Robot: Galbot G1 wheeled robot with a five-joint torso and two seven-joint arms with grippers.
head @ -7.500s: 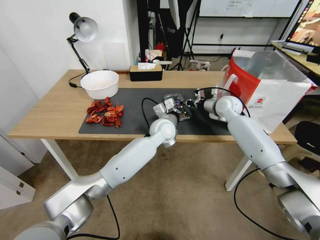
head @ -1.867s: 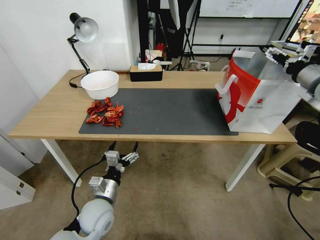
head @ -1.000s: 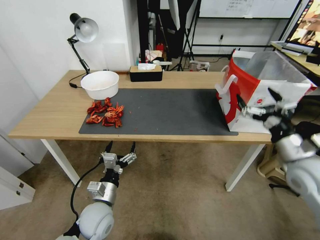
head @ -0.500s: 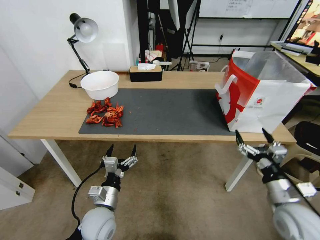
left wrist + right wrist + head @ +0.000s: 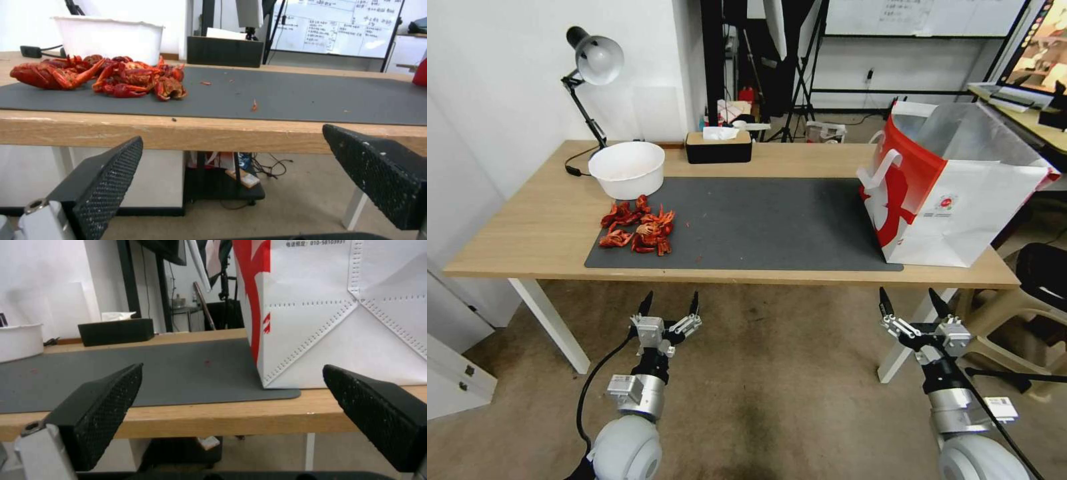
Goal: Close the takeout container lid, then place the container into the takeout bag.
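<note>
The takeout bag (image 5: 954, 193) stands upright and open at the table's right end, red and white with a silvery lining; the right wrist view shows its white side (image 5: 338, 313) close ahead. The takeout container and its lid are out of view. My left gripper (image 5: 671, 300) hangs open and empty below the table's front edge, left of centre, facing the edge (image 5: 231, 140). On the right, in front of the bag, my right gripper (image 5: 908, 297) is also open and empty below the table edge (image 5: 232, 371).
A grey mat (image 5: 760, 220) covers the table's middle. Red crayfish shells (image 5: 639, 230) lie at its left end beside a white bowl (image 5: 627, 167). A black tissue box (image 5: 718, 145) and a desk lamp (image 5: 594, 60) stand at the back. A beige stool (image 5: 1007, 320) stands at the right.
The container held on the mat earlier is gone from view. My right gripper went from the container to the bag's top, then down below the table edge, and is now open. The left gripper drew back from the container and opened.
</note>
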